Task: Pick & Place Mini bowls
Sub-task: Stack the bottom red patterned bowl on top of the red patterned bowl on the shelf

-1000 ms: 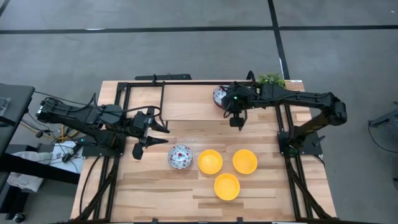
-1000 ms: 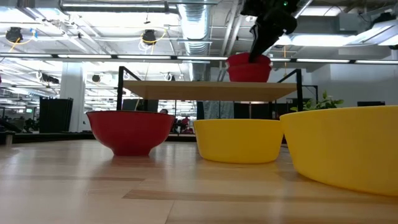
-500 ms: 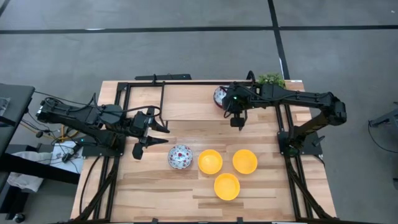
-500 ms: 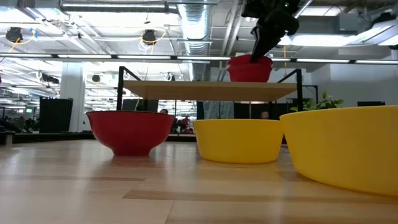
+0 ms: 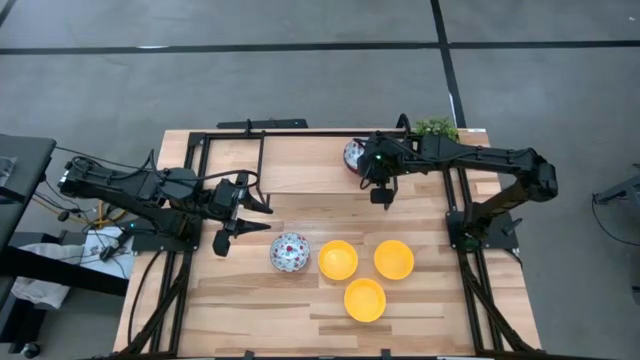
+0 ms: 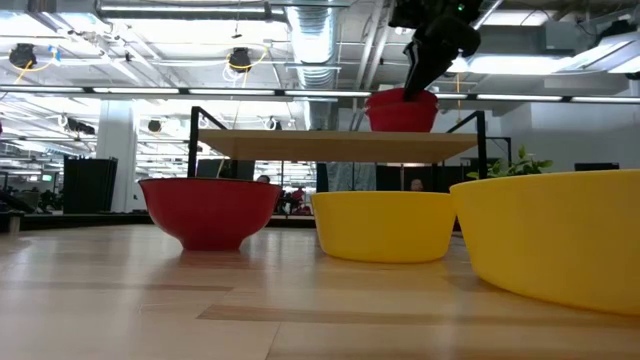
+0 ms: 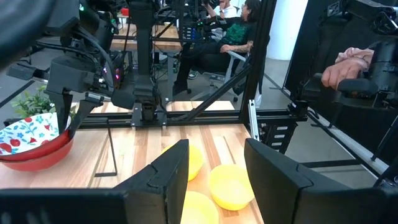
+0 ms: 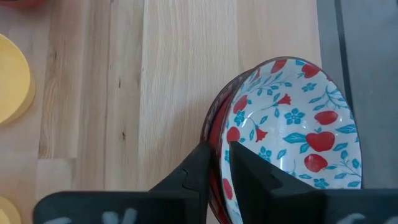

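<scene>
A white mini bowl with red and blue flowers [image 8: 292, 130] sits nested in a second bowl's red wall [image 8: 214, 124] on the raised wooden shelf [image 6: 300, 145] at the table's far side. My right gripper [image 8: 222, 165] has just begun to open around its rim. On the table lie another flowered bowl [image 5: 290, 252] and three yellow bowls [image 5: 338, 259], [image 5: 394, 259], [image 5: 365, 300], each on its base. My left gripper [image 5: 266, 219] hangs open and empty over the table's left part, left of the bowls. My right gripper has the flowered bowl's rim [image 8: 225, 134] between its two fingers, one finger [image 8: 252, 171] inside the bowl and the other [image 8: 196, 171] outside its wall. The fingers slant down from above and from the table's right. The bowl rests in the bowl under it, on the shelf.
A small green plant [image 5: 436, 127] stands at the shelf's far right corner, close behind my right arm. The shelf's black frame posts [image 6: 192, 150] rise from the table. Bare wood lies at the near edge. People sit in the room beyond [image 7: 239, 31].
</scene>
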`<state>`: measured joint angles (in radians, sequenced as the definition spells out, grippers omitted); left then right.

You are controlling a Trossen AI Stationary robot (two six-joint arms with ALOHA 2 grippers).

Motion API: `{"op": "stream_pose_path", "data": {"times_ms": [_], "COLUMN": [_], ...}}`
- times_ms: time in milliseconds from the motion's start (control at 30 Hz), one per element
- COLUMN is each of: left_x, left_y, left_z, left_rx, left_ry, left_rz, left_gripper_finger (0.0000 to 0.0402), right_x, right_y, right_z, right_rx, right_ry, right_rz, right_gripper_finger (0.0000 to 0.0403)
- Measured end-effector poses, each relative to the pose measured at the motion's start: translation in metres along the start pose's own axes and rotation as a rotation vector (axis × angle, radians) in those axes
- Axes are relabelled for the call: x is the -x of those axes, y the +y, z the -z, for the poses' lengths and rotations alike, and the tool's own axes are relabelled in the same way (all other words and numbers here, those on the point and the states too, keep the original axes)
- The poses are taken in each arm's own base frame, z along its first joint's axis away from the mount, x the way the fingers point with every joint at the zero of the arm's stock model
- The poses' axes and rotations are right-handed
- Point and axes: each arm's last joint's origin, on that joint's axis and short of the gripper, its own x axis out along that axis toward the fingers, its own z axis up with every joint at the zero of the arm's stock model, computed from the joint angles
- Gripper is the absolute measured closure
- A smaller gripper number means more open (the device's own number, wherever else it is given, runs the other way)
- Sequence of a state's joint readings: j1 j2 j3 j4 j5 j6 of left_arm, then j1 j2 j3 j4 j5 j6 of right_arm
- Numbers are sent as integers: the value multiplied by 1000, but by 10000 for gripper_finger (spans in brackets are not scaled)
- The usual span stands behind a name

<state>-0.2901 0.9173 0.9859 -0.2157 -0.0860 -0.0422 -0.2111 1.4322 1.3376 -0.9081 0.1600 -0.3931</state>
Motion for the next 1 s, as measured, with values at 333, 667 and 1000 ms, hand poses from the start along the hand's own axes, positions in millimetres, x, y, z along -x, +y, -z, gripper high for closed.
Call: {"op": "stream_pose_path", "data": {"times_ms": [333, 667, 1000], "left_x": [0, 0, 0], "left_y": [0, 0, 0], "left_z": [0, 0, 0], "left_rx": [0, 0, 0], "left_ry": [0, 0, 0], "left_rz": [0, 0, 0], "left_gripper_finger": [247, 247, 247], "right_x": [0, 0, 0], "right_y": [0, 0, 0], "right_z": [0, 0, 0], "right_rx": [0, 0, -1], "right_ry": [-2, -3, -2], "right_rz": [5, 3, -2], "right_gripper_finger": [339, 338, 338]}}
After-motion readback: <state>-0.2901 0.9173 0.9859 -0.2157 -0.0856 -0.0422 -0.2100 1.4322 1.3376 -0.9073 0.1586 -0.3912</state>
